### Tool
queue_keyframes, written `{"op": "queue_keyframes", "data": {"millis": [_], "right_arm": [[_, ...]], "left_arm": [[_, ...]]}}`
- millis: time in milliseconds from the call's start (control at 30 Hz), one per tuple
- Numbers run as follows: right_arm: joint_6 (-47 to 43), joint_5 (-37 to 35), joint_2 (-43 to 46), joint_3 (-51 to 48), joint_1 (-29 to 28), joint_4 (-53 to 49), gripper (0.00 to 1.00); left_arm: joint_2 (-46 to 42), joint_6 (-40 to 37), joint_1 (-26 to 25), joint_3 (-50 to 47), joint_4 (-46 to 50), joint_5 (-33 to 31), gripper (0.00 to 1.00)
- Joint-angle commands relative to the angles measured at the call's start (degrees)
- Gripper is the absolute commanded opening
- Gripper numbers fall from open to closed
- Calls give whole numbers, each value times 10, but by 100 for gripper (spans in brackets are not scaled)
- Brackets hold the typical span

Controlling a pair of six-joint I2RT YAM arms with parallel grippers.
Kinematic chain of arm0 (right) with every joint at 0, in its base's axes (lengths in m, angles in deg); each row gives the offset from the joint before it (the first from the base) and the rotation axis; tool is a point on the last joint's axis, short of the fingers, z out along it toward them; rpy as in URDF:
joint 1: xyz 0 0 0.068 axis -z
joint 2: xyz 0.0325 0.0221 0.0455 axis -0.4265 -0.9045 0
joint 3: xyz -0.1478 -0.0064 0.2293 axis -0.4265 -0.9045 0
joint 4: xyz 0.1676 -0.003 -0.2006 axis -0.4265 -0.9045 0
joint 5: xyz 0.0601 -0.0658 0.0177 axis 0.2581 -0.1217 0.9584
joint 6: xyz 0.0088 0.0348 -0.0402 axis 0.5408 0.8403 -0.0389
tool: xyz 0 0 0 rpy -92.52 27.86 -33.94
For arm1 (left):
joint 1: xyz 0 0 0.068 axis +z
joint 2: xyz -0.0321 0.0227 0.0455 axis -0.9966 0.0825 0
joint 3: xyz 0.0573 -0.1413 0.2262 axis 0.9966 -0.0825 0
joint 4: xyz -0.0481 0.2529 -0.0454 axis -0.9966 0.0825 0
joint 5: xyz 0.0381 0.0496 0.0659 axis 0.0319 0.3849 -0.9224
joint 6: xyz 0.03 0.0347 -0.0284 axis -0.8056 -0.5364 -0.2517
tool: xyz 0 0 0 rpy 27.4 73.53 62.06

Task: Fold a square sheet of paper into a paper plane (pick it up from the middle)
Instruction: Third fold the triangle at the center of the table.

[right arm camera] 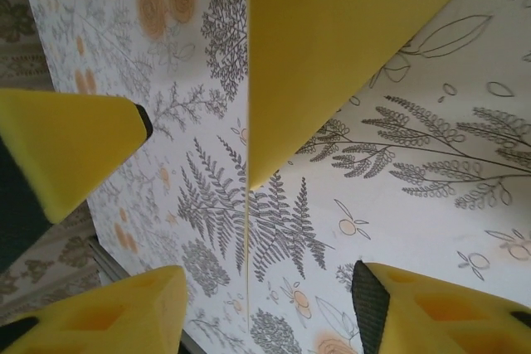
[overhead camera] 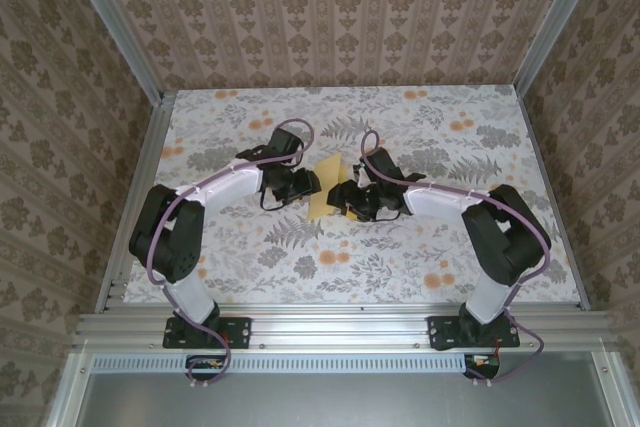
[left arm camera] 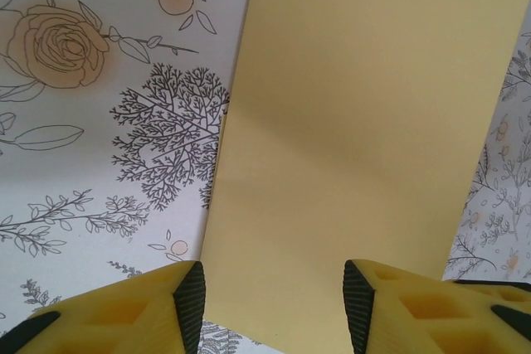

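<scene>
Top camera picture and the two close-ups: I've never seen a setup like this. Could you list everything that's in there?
square sheet of paper: one, pale yellow, mid-table between the two grippers
tablecloth: one, white with grey leaves and orange flowers, covering the table
wallpaper: beige-brown floral pattern, on the three walls around the table
metal frame: one, silver, along the table's edges and up the corners
left arm: one, black and white, reaching in from the near left
right arm: one, black and white, reaching in from the near right
left gripper: one, yellow fingers with black pads, open, at the paper
right gripper: one, same colours, open, at the paper
</scene>
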Motion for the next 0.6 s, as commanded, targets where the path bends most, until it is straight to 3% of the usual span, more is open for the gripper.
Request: {"op": "queue_keyframes", "data": {"millis": [0, 100, 233, 567], "right_arm": [[35, 20, -20, 16, -7, 35, 44], [43, 11, -25, 17, -7, 35, 23], [41, -1, -14, 11, -3, 9, 2], [-147, 104, -15, 41, 49, -256, 0]], "left_arm": [[1, 9, 7, -6, -7, -2, 50], [-1, 7, 8, -6, -6, -3, 50], [-4, 0, 8, -5, -8, 5, 49], [33, -2, -3, 1, -93, 93, 42]]}}
